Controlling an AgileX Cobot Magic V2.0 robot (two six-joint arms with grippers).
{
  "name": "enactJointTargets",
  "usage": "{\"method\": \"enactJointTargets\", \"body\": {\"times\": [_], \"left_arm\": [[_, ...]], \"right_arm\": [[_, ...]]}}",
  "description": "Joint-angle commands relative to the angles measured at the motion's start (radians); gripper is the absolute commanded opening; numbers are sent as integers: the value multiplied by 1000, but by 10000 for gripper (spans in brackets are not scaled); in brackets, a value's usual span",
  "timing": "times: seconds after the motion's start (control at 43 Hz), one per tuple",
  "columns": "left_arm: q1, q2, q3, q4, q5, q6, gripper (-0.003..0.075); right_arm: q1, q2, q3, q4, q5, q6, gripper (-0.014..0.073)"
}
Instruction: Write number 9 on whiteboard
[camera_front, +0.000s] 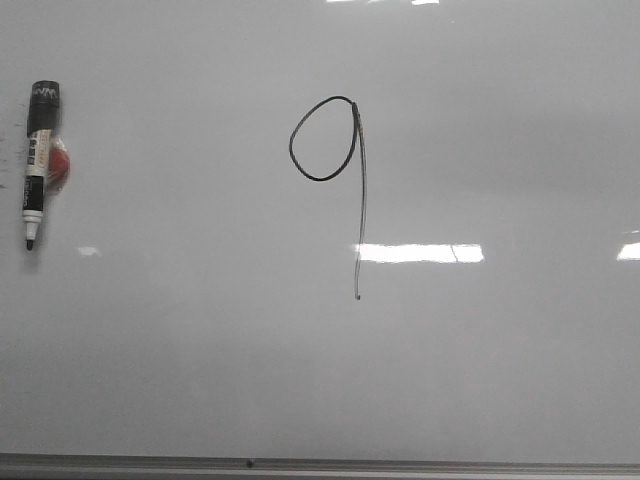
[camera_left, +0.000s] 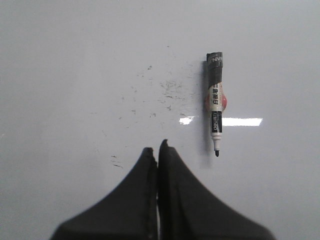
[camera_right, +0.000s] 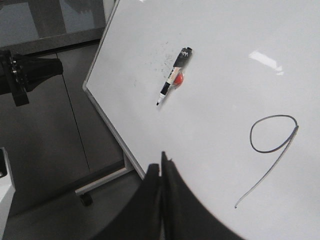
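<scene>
Item: left gripper (camera_left: 158, 150), black, fingers pressed together, holding nothing.
Item: right gripper (camera_right: 162, 162), black, fingers likewise closed and empty, poised off the board's lower edge.
Item: whiteboard (camera_front: 500, 380), glossy white-grey surface with a grey metal edge strip (camera_front: 320, 467) nearest the robot; light reflections.
Item: number 9 (camera_front: 335, 170), thin black line, oval loop with a long near-straight tail, mid-board.
Item: marker pen (camera_front: 37, 160), uncapped, tip toward the robot, at the left side, well apart from the 9; a red patch behind its barrel; label printing too small to read.
Item: faint black smudges (camera_left: 167, 92) just beside the pen.
</scene>
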Motion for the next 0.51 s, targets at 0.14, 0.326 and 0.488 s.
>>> {"method": "enactJointTargets", "body": {"times": [0.14, 0.326, 0.488], "left_arm": [[3, -18, 2, 0, -90, -12, -19], [3, -18, 2, 0, -90, -12, -19], [3, -18, 2, 0, -90, -12, -19]], "right_arm": [[-5, -2, -24, 55, -28, -5, -62], [-5, -2, -24, 55, -28, -5, -62], [-5, -8, -16, 33, -90, -5, -62]]}}
